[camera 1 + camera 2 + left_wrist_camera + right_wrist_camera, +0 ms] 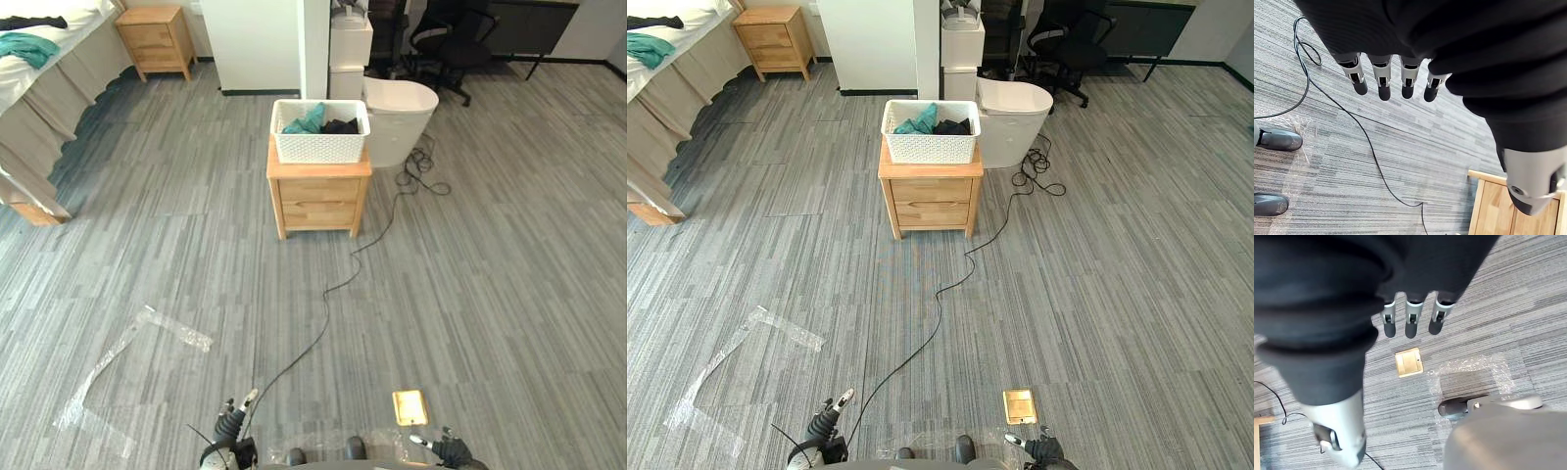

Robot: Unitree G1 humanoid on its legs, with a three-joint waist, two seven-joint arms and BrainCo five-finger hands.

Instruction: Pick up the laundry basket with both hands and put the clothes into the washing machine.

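Left hand [1382,78] and right hand [1410,318] hang slack and empty, well apart from the laundry basket [320,147], likely light and stiff, best held by its 2 sides.

No legible text, labels, numbers or signs, laundry basket [320,147] lattice wall plain, wooden nightstand [318,204] drawer fronts plain, brass floor plate [409,406] too small to read

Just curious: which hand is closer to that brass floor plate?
Right. The right hand hangs just beside the brass floor plate; the left hand hangs well across from it.
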